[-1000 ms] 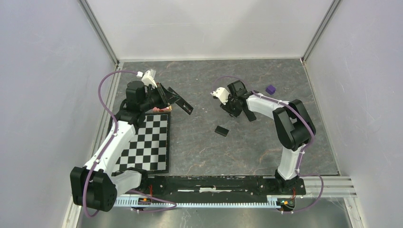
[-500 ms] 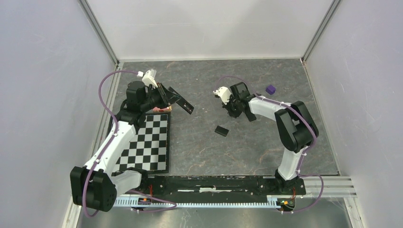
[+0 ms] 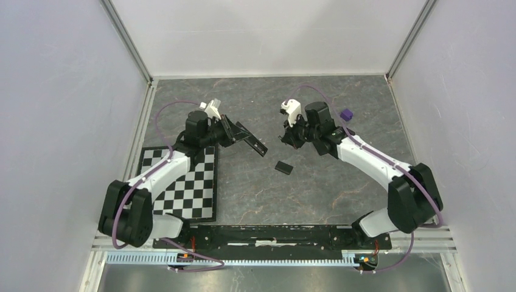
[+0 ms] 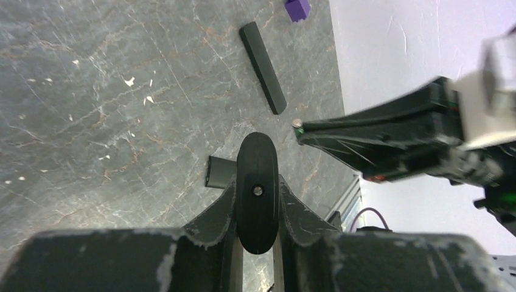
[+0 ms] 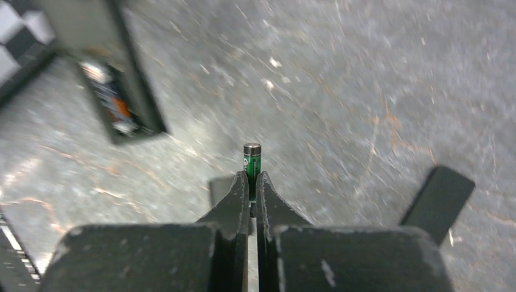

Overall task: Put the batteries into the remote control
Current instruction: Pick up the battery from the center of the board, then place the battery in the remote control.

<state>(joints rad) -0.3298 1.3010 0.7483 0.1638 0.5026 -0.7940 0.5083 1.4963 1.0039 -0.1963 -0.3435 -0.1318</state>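
Left jaws were clamped on the remote; right jaws pinched a green battery, open bay ahead to their left.

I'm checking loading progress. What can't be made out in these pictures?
- Right wrist view: the bay of the remote control is motion-blurred; whether its orange patch is a seated cell is unclear.
- Right wrist view: the right gripper covers the lower end of the battery.
- Left wrist view: the remote control in the left gripper shows end-on, bay hidden.
- Top view: the battery is too small.
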